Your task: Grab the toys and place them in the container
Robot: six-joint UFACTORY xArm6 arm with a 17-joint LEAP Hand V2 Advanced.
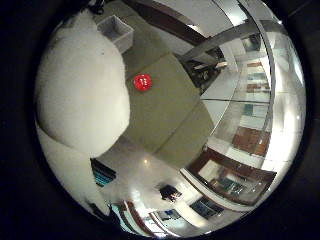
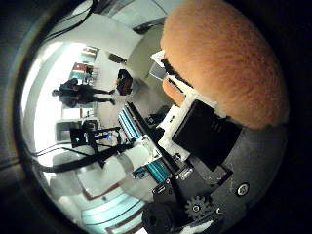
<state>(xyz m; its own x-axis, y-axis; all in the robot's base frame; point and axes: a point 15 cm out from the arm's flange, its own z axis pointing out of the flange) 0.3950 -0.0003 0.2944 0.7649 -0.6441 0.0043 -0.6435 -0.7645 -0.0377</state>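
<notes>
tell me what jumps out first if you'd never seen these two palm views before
A fuzzy orange plush toy fills much of the thumb side view, pressed close against the hand, whose black and white parts lie right beside it. In the little finger side view a big white furry mass sits just as close to the palm; whether it belongs to the same toy cannot be told. Beyond it, a small red round thing lies on the olive-green table, with a white container farther off.

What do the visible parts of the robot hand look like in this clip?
The thumb-side view shows the robot hand: a black rectangular block set in white brackets, then a dark grey body with a small black gear and round screw heads. A teal part sits beside it.
</notes>
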